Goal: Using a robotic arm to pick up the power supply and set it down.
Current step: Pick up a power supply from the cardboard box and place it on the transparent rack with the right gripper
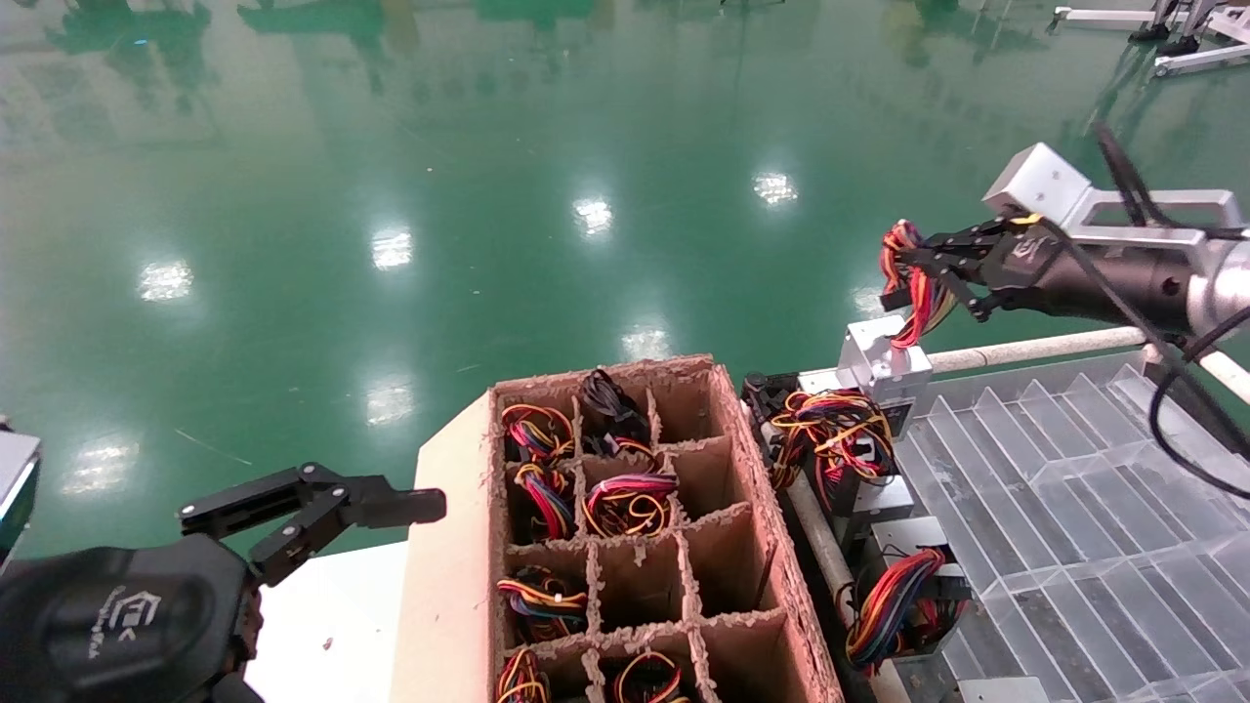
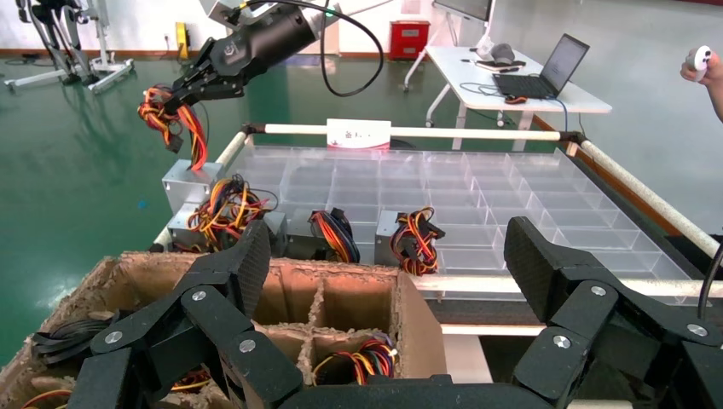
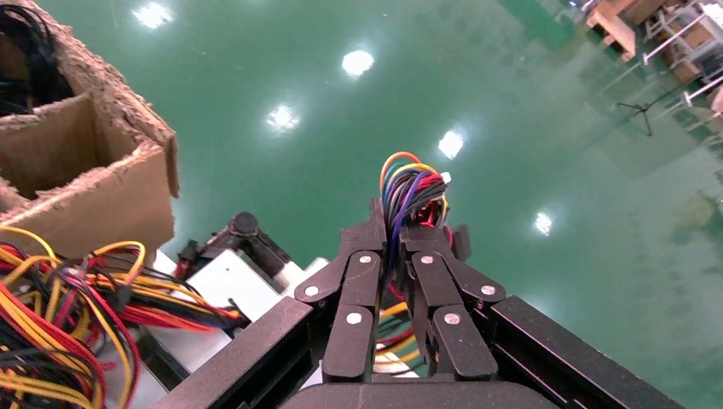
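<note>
We log the right gripper (image 1: 913, 278) clamped on the wire bundle (image 1: 903, 283) of the power supply (image 1: 884, 366), which hangs by its wires at the far left corner of the clear compartment tray (image 1: 1074, 488), beside the cardboard box (image 1: 771, 547). We judge the step as carry-and-place. Next: lower the unit squarely into a tray cell, then release. Left gripper (image 1: 342, 508) idles, jaws apart, near the box. We read no labels; only white logos on the grippers.
</note>
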